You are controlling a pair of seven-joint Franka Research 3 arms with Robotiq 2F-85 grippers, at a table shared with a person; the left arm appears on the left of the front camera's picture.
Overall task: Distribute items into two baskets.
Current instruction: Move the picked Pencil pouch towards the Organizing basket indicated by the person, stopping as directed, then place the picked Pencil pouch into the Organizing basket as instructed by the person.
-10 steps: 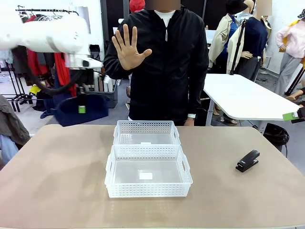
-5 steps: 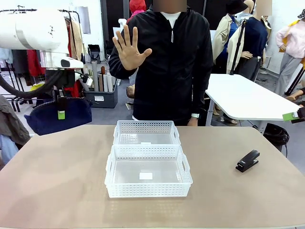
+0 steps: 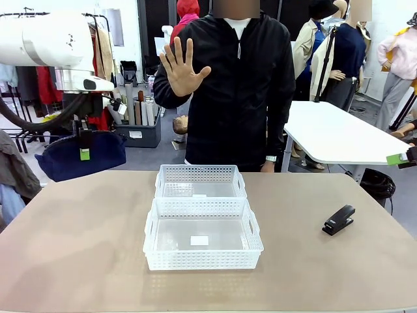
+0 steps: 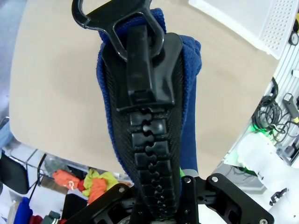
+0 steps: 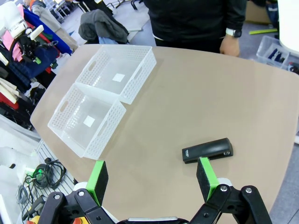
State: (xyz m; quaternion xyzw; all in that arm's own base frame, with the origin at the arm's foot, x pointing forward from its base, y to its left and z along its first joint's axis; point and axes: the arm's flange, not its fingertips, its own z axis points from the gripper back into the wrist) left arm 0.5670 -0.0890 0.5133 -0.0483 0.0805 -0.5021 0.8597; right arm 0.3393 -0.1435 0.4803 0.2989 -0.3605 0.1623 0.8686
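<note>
Wide bare bench (image 3: 78,248) on both sides of the middle, with two white mesh baskets there end to end and touching: near basket (image 3: 202,262) toward the robot's edge, far basket (image 3: 199,171) toward the person's edge, each with just a small white label inside. Right half open but for the black stapler (image 3: 339,219), flat on the surface near the right edge and well apart from the baskets. Left half bare from near edge to far edge. Against a second ago: navy pouch (image 3: 81,156) carried leftward, away from the baskets and out toward the far left corner; person shifted a little to the right, palm kept up; baskets and stapler where they were. Left arm high, entering from the left, wrist turned down, left claw (image 3: 83,150) clamped tight on the pouch, hanging clear above the bench by the far left corner. Seen from the left wrist, black zipper (image 4: 149,140) running up the middle with ring pull (image 4: 88,14) at the far end, bench surface underneath, a basket corner off to one side. Right claw (image 5: 152,176) spread wide with nothing between the green pads, held high off the right side, looking down on stapler and baskets. Person's raised hand (image 3: 182,65) open, fingers spread, palm toward the robot; other hand (image 3: 267,167) down at the far edge.
</note>
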